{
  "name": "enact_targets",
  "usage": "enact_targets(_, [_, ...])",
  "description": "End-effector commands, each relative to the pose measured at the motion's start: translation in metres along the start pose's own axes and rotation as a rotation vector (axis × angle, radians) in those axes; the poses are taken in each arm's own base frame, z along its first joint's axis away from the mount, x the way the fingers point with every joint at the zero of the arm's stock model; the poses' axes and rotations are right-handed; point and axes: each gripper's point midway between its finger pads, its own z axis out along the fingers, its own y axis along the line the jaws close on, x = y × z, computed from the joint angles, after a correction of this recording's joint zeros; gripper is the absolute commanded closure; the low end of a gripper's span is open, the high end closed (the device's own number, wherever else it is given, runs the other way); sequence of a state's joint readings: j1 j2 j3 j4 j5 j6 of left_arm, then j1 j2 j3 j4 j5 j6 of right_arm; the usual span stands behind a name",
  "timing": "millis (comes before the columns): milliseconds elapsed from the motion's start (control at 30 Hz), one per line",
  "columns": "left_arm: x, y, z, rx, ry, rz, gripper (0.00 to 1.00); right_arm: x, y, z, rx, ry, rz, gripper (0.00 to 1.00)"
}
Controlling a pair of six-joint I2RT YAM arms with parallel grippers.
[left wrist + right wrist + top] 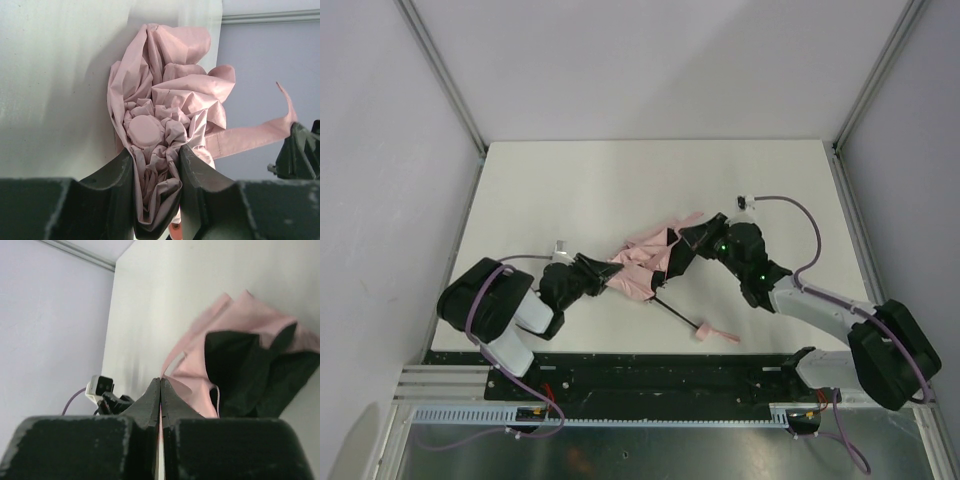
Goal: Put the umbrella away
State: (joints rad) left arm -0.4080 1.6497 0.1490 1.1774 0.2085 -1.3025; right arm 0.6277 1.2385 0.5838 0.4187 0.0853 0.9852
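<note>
left gripper [156, 150] clamps umbrella [170, 85], hiding its lower folds

Pale pink and crumpled shut, the umbrella [642, 262] lies mid-way across the bench [620, 185], its thin black shaft [675, 312] slanting near-right to a small pink handle [704, 329] with strap.

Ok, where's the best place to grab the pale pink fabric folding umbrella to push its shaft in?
Probably the small pink handle, from the near right side. It ends the thin black shaft, which sticks out bare toward the near edge, clear of the bunched canopy that the left gripper pinches at its cap end.
</note>
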Motion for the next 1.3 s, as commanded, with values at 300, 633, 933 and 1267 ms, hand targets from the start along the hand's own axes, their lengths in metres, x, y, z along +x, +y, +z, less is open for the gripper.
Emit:
enact_targets(300, [0.005,0.003,0.0,0.016,0.03,0.06,1.0,-0.077,0.074,0.04,-0.158,-0.227,-0.295,1.0])
enact_targets(633, [0.005,0.002,0.001,0.022,0.03,0.049,1.0,-0.073,0.069,0.059,-0.186,-0.211,-0.405,1.0])
enact_targets(933, [0.006,0.002,0.001,0.035,0.036,0.034,1.0,-0.079,0.07,0.071,-0.15,-0.213,-0.484,1.0])
enact_targets(1267, [0.005,0.001,0.001,0.042,0.034,0.029,1.0,-0.075,0.021,0.064,0.566,-0.45,-0.548,1.0])
